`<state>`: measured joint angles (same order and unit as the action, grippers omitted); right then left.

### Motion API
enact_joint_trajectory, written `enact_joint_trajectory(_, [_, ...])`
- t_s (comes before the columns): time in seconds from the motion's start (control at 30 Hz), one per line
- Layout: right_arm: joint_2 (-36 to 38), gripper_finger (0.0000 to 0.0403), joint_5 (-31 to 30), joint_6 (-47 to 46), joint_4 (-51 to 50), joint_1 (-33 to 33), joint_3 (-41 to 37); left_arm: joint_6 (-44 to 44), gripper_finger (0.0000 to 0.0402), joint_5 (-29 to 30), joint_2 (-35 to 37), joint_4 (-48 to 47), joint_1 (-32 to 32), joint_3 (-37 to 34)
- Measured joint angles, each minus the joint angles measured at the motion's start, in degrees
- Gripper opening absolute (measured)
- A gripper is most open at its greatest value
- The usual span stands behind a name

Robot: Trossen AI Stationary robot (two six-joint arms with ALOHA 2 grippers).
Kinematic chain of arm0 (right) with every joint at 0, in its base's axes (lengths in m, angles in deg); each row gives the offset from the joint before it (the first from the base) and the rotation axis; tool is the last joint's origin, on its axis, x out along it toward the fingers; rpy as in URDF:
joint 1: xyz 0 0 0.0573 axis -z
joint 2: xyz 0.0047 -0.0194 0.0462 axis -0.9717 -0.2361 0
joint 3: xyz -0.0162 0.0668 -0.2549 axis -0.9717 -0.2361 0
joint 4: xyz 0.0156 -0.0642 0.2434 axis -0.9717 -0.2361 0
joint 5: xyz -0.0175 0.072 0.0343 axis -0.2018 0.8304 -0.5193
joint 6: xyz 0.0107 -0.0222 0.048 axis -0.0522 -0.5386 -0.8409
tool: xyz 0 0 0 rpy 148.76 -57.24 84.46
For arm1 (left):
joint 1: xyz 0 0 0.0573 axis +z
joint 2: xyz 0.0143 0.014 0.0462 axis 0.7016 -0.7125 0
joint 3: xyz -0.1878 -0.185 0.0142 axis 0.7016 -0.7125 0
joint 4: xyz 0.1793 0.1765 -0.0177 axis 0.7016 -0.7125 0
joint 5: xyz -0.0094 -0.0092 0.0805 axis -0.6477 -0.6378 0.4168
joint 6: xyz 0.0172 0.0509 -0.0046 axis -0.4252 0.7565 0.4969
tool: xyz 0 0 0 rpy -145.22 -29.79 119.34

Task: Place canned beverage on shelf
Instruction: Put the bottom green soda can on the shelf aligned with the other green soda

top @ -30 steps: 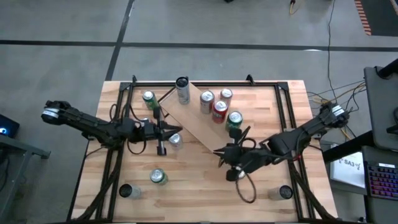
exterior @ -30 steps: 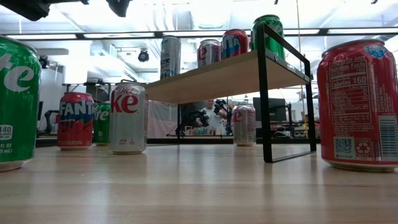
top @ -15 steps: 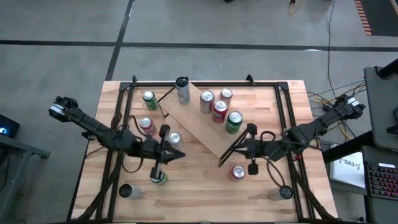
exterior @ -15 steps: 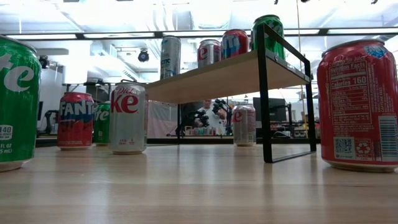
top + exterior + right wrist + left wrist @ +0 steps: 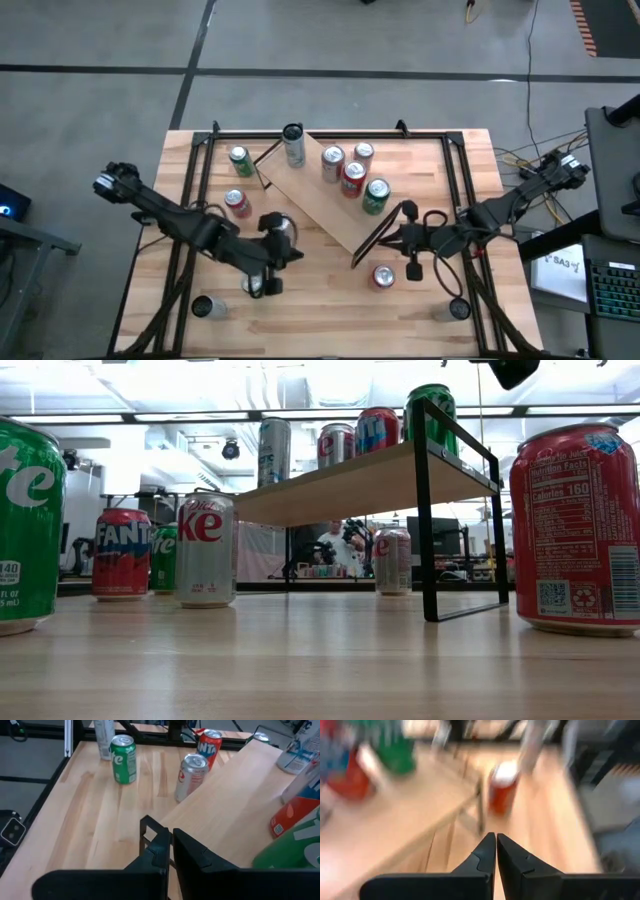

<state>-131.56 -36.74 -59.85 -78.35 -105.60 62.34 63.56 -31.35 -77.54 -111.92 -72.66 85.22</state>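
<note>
The shelf, a light-wood board on black end frames, stands slantwise in the middle of the table. Several cans stand upright on it, among them a red one and a green one. More cans stand on the tabletop: a silver one, a red one and a green one. My left gripper is shut and hovers near the silver can, pointing toward the red can. My right gripper is shut above the shelf's near end frame.
A green can and a red can stand at the table's left. Dark-topped cans stand at the near corners. A black rail frame runs round the tabletop. Bare wood lies between the shelf and the near edge.
My left gripper has swung from beside the silver can toward the table's near edge and right, turning until it points at the red can. My right gripper has drawn back from over the red can toward the right edge, uncovering it. Both stay shut; no can has moved.
</note>
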Motion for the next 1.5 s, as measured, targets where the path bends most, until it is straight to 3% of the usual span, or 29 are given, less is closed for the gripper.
enact_joint_trajectory(0.17, [-0.59,0.0012,-0.02,-1.34,0.02,0.00,0.00,-12.57,0.0000,-0.80,-5.21,-25.55,-0.29,7.86])
enact_joint_trajectory(0.3, [-0.68,0.0012,0.13,-4.11,-0.22,-0.23,0.00,-17.04,0.0000,-1.88,-8.58,-35.64,-1.49,11.31])
enact_joint_trajectory(0.67, [-0.55,0.0012,3.01,-10.25,-1.86,-2.88,0.02,-22.65,0.0000,-16.07,-13.91,-41.31,-4.58,19.13])
enact_joint_trajectory(1.03, [-0.55,0.0012,3.01,-10.25,-1.97,-3.13,0.02,-30.43,0.0006,-19.90,-15.84,-49.64,-9.11,23.54])
enact_joint_trajectory(1.27, [-0.55,0.0012,2.99,-10.25,-1.86,-3.13,0.02,-30.38,0.0080,-19.51,-15.95,-49.77,-9.53,23.54])
enact_joint_trajectory(1.5, [-0.55,0.0012,2.99,-10.25,-1.75,-3.13,0.02,-31.35,0.0235,-17.79,-17.80,-50.12,-9.92,23.52])
